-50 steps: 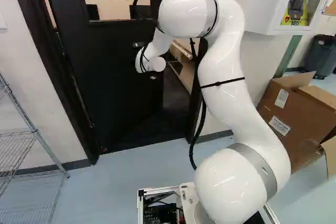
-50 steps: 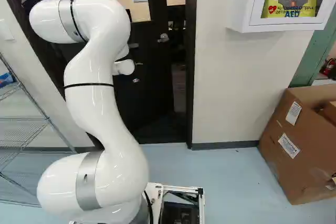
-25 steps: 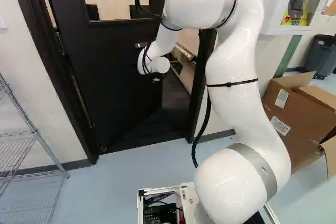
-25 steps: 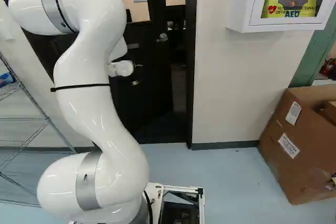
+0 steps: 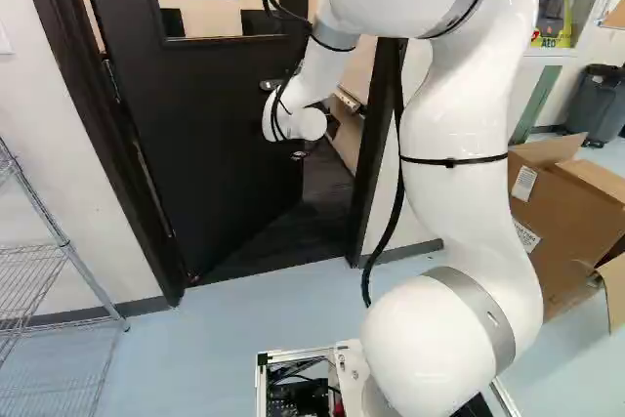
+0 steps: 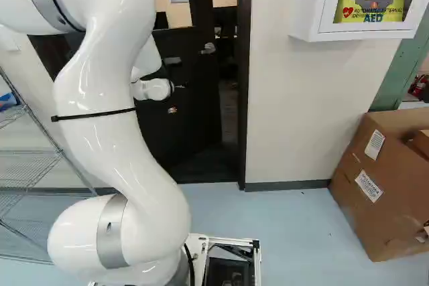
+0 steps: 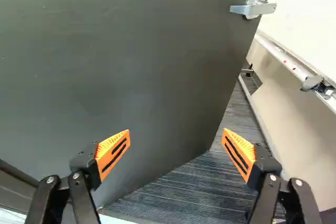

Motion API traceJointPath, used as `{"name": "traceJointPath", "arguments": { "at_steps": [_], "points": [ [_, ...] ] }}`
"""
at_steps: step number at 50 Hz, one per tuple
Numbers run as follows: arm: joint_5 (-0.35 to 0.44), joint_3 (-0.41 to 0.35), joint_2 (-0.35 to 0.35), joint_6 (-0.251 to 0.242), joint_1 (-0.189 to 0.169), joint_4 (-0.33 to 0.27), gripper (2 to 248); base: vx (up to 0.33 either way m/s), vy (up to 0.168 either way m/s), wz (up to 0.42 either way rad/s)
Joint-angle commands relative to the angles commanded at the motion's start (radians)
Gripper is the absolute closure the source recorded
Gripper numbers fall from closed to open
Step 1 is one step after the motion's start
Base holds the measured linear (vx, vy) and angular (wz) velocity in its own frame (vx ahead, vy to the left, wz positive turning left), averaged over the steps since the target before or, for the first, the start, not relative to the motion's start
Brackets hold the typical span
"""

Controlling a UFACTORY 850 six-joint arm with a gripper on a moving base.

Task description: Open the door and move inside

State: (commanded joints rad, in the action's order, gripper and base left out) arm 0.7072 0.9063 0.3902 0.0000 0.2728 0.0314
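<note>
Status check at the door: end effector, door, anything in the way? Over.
End effector open, gripping nothing. Door partly open, swung inward. In the way: the door itself, across part of the opening.

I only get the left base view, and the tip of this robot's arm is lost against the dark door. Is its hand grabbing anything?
Observer: No. In the wrist view the jaws stand wide apart, nothing gripped.

Visitor: Is there something to grab nearby?

Observer: A silver lever is ahead of the jaws, near the edge of the door, not between them.

Visitor: Anything else I'm missing?

Observer: The right base view shows something blue at the wire shelf.
</note>
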Motion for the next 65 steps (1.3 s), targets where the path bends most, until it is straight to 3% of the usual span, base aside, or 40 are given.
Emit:
{"name": "traceJointPath", "arguments": {
  "at_steps": [18, 65],
  "points": [
    [0.000, -0.105, -0.086, 0.000, -0.016, 0.044, 3, 0.000, 0.000, 0.000],
    [0.000, -0.333, -0.287, 0.000, -0.103, 0.047, 3, 0.000, 0.000, 0.000]
  ]
}}
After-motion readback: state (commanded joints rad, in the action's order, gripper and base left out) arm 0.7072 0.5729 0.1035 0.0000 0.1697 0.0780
